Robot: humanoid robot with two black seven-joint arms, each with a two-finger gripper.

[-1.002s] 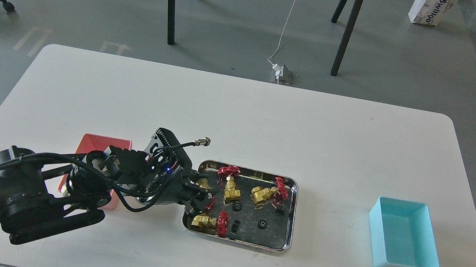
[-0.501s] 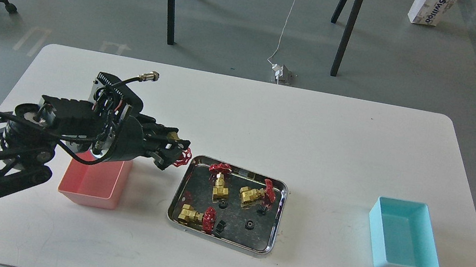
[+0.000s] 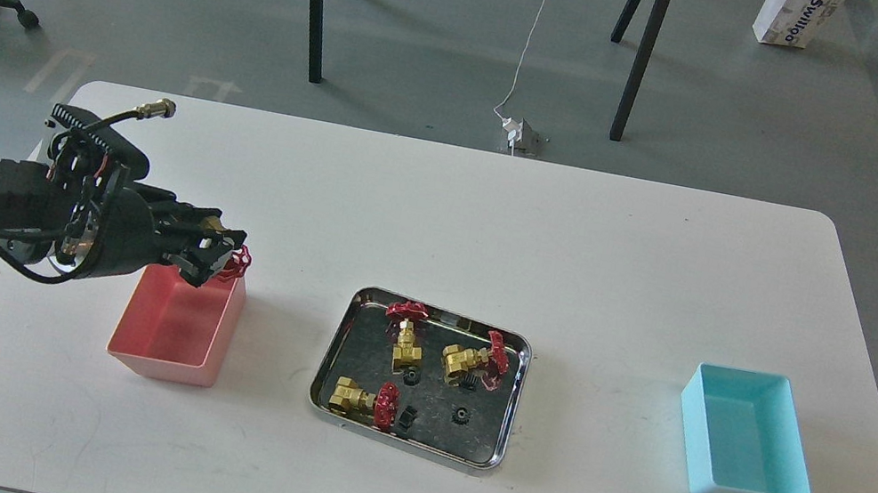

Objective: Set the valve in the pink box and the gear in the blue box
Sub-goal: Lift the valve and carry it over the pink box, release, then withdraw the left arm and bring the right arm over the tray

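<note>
The left gripper (image 3: 220,260) is clamped on a small brass-gold valve with a red spoked handwheel (image 3: 231,259), holding it above the far right corner of the salmon-pink rectangular plastic bin (image 3: 155,346), which sits at about nine o'clock from the shiny steel tray (image 3: 334,355) near the middle of the white table (image 3: 582,254). The right gripper is out of view. Judging from this, the step in hand is the release into the pink bin. The valve hangs close to the rim, its handwheel roughly over the far right wall, so the drop would go better if the gripper travelled toward seven o'clock until the part sits over the open floor of the bin, then lowered a little before the fingers part; a release from here risks the wheel catching the wall and the valve tipping out onto the table. Three more brass valves and several tiny black gears (image 3: 460,415) lie in the tray, and the light cyan plastic bin (image 3: 793,467) at three o'clock looks empty.
</note>
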